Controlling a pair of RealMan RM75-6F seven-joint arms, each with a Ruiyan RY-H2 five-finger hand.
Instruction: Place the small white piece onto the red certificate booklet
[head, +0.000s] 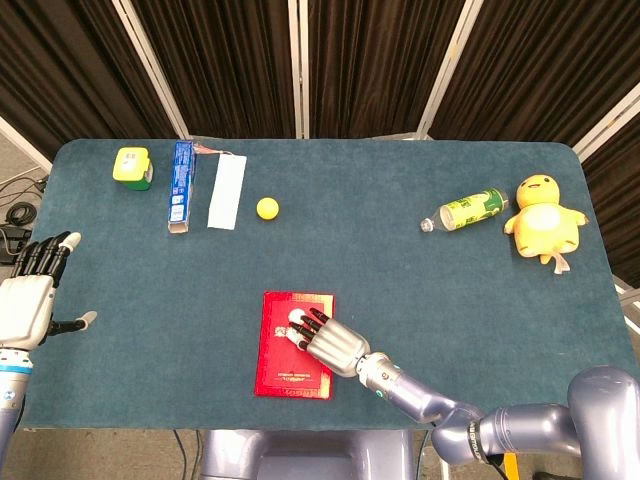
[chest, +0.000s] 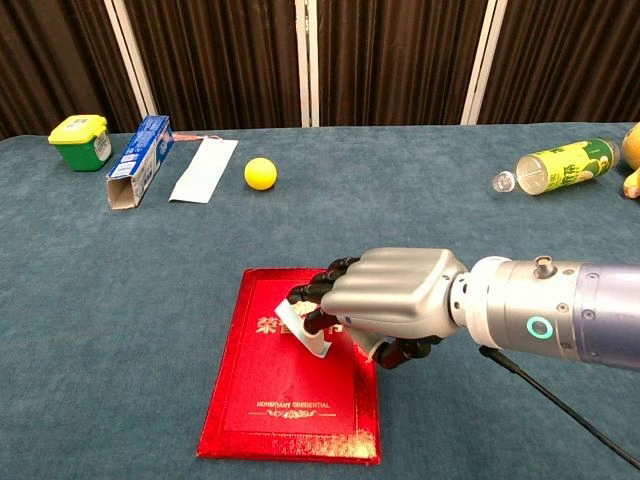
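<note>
Chest view shows the right hand pinching the small white piece low over the red certificate booklet; I'd part the fingers gently and lift straight up

Silver metal right robot hand w/ black fingers, grey forearm w/ teal ring light, black cable.
</note>
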